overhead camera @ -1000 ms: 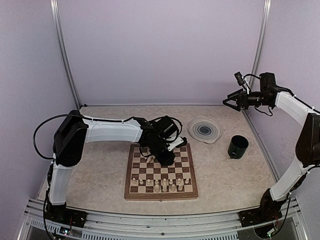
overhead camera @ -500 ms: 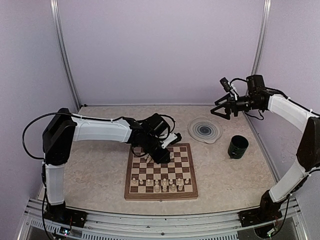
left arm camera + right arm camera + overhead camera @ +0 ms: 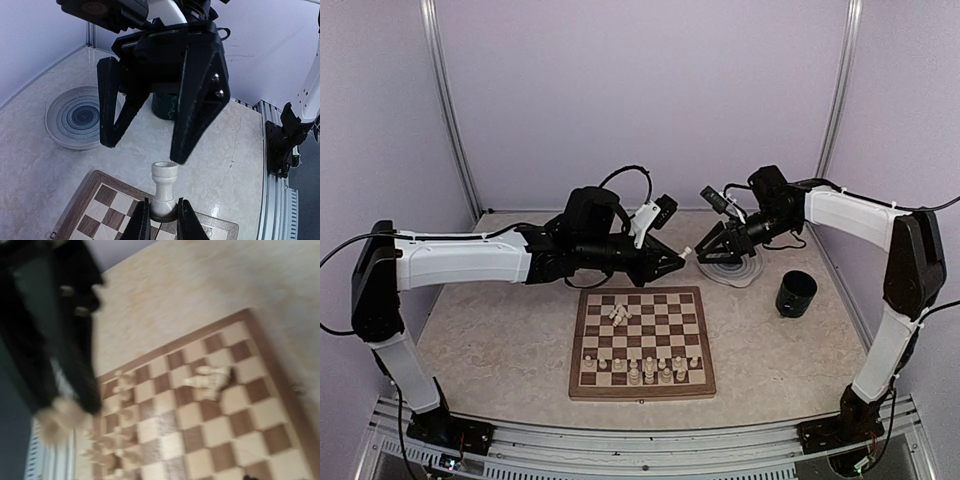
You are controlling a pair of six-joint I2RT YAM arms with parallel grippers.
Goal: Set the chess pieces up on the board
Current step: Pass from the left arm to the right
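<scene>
A: Between the left jaws, what sits?
B: One pale rook (image 3: 164, 182), tipped nearly sideways, pinched at its base. Those jaws are nearly closed on it.
A: And the right jaws?
B: Spread wide, holding nothing, facing the left jaws with a prong on each side of the rook's top. Whether they touch it, I can't tell.
A: Where's the board (image 3: 642, 393)?
B: Lower down, flat on the table (image 3: 500, 350), nearer the arm bases than both jaws. A heap of pieces (image 3: 619, 315) lies below the left jaws, and a row of pieces (image 3: 642, 370) stands farthest from them.
</scene>
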